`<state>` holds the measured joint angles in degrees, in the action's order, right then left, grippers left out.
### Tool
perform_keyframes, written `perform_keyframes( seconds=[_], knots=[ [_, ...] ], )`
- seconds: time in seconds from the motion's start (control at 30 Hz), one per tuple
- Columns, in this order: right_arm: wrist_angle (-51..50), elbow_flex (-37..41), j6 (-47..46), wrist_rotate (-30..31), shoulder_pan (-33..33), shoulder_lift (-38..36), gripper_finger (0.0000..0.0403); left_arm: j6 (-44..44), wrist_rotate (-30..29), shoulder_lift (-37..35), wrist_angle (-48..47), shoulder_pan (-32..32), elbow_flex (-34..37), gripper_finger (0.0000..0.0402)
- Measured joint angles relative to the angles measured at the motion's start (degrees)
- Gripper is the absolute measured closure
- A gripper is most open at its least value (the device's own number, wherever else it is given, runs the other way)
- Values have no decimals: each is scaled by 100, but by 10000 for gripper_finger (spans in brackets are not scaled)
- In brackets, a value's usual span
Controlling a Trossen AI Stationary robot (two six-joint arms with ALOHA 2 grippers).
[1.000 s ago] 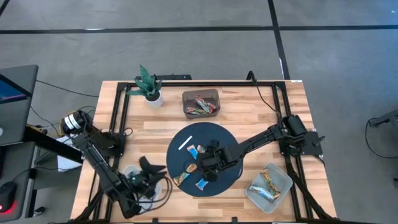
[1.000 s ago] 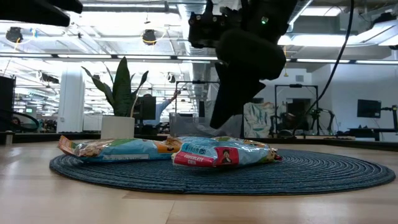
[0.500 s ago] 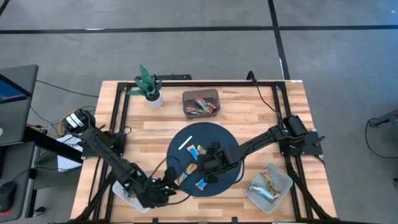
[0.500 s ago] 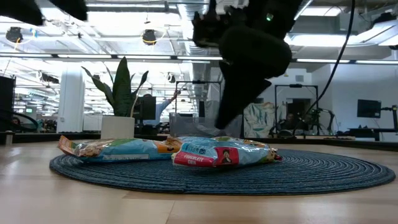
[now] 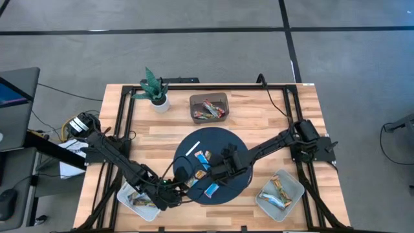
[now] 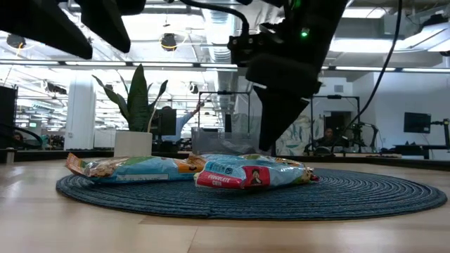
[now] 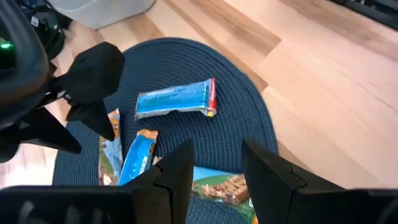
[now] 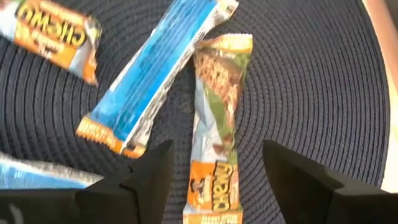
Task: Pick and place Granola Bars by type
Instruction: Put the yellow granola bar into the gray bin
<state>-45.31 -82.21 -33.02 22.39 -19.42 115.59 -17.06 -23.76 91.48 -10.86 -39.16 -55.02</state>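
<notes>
Left tool (image 5: 174, 192) has swung in from the front-left tray (image 5: 132, 202) to the front-left edge of the round mat (image 5: 240, 144); a second ago it was over that tray. Fingers (image 7: 174, 177) stand apart with nothing between them, hovering above the bars. Right tool (image 5: 217, 173) is still over the mat centre, shifted only slightly; its fingers (image 8: 152, 171) are spread and empty, straddling an orange-green Chewy bar (image 8: 219, 118).

Granola Bars: a few left on the mat, glossy crinkled flat wrappers. A blue-white one (image 7: 177, 98) lies alone, others (image 5: 206, 157) clustered near the right tool. Low view shows two puffy wrappers (image 6: 249, 172) lying flat on the weave. More bars in the dark square bin (image 5: 208, 107) at the back, the front-right tray (image 5: 279, 191) and the front-left tray.

Mat is dark blue woven cord in concentric rings. Counter (image 5: 272, 126) is light wood planks with a black frame. White stick (image 5: 193, 149) on the mat, potted plant (image 5: 155, 90) at back left.
</notes>
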Motion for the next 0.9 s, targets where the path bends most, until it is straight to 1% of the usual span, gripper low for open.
perform_keyframes(
  seconds=[0.1,0.57,0.67,0.73,0.8,0.87,0.9],
  knots=[
    [121,0,-3,-22,57,0,164,26,-47,0,-97,0,0,271],
    [99,0,-17,-231,219,-2,164,326,-77,2,-324,0,0,271],
    [125,-8,-45,-385,272,110,164,384,-82,2,-360,0,0,271],
    [-27,15,-48,-444,309,165,164,417,-89,2,-366,0,0,271],
    [129,-16,-50,-463,319,275,164,445,-90,2,-383,0,0,271],
    [-108,17,-52,-465,316,291,166,451,-89,3,-387,0,2,271],
    [-39,15,-57,-454,313,291,170,452,-89,2,-386,0,2,271]
  ],
)
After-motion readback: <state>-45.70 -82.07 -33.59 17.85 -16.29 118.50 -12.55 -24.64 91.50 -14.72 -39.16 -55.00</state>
